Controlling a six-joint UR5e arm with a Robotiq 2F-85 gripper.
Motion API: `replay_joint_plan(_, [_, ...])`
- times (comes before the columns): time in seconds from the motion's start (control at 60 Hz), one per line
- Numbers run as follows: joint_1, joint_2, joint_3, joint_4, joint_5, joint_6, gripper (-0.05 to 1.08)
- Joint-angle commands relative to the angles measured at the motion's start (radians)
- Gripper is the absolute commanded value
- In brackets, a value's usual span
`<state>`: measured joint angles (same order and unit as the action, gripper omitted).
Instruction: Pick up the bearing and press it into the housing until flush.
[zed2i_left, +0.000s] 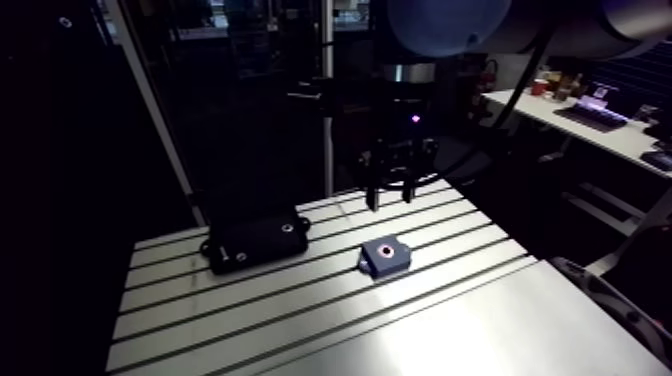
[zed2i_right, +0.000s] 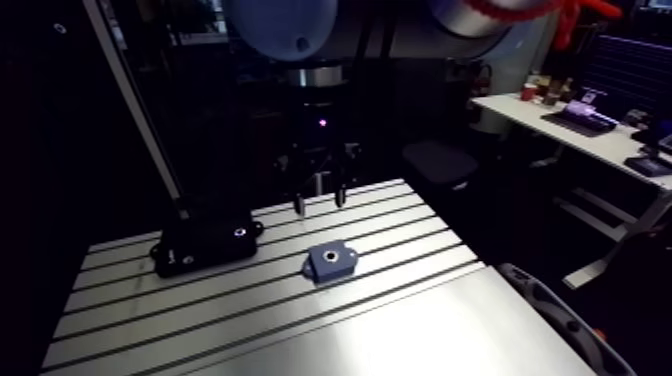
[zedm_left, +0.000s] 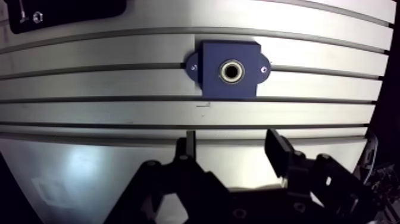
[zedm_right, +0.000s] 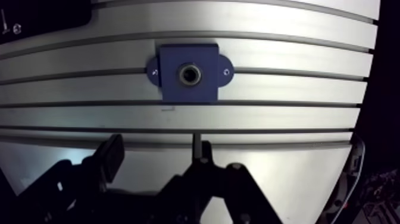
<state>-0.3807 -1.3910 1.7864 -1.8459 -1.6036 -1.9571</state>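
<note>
my hand (zedm_left: 233, 143) hung open and empty over the slotted aluminium tabletop (zed2i_left: 250, 310), fingers spread with nothing between them. ahead of it the blue housing (zedm_left: 229, 68) lay flat across the slots, and the bearing (zedm_left: 231, 71) sat in its bore. a black block (zed2i_left: 256, 240) lay well apart from the housing, near the tabletop's far edge. bare metal lay all round the housing, with no edge close to it. the wrist view showed the bearing's bright ring and a small hole in each ear of the housing. the arm view showed the bore only as a small spot, but also a smooth plate (zed2i_left: 480, 330) at the tabletop's near end.
</note>
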Motion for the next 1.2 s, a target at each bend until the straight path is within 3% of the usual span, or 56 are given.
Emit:
replay_joint_plan(0.017, [0.120,-0.021,-0.173,0.194,0.018,0.123,0.00])
replay_joint_plan(0.45, [0.243,-0.037,-0.347,0.323,0.007,0.198,0.00])
replay_joint_plan(0.95, [0.249,-0.112,-0.362,0.359,0.023,0.210,0.00])
replay_joint_plan(1.2, [0.249,-0.143,-0.331,0.357,0.021,0.217,0.00])
